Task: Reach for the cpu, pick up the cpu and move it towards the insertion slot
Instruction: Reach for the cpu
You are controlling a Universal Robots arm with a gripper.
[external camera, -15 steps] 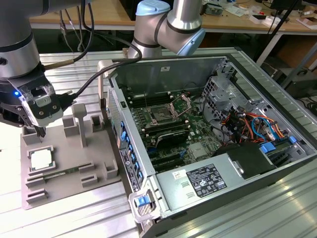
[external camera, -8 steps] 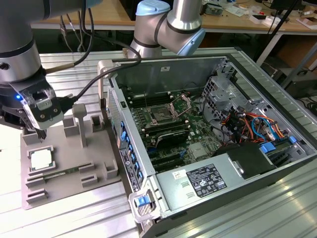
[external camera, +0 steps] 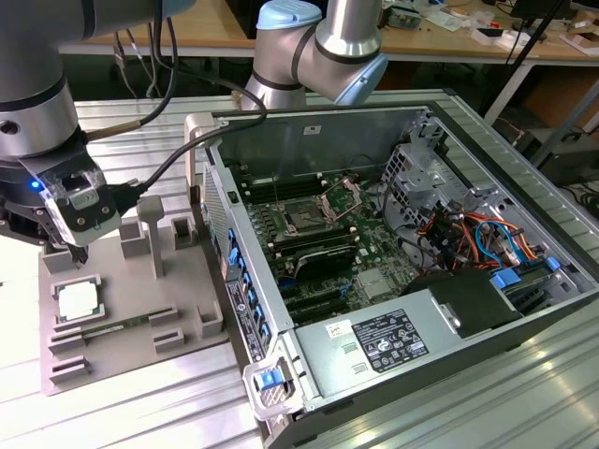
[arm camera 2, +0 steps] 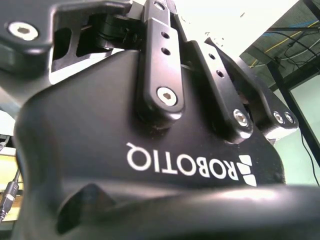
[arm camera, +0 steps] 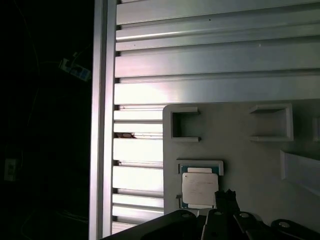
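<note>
The black gripper point(external camera: 79, 249) hung just above the small silvery square cpu point(external camera: 77, 301), with open air between them and nothing lying over the chip's top. Toward the exterior view's right of the chip, tall grey upright posts point(external camera: 150, 232) rose from the grey plastic tray point(external camera: 117, 355), and past them the open computer case's metal side wall point(external camera: 217, 201) stood as a barrier. Inside the case, the dark square insertion slot point(external camera: 304, 218) lay uncovered from above, with a shiny metal frame point(external camera: 344, 192) standing up just beside it. The silver-and-blue arm joint point(external camera: 323, 42) and a black cable point(external camera: 178, 159) crossed above the case's far edge
</note>
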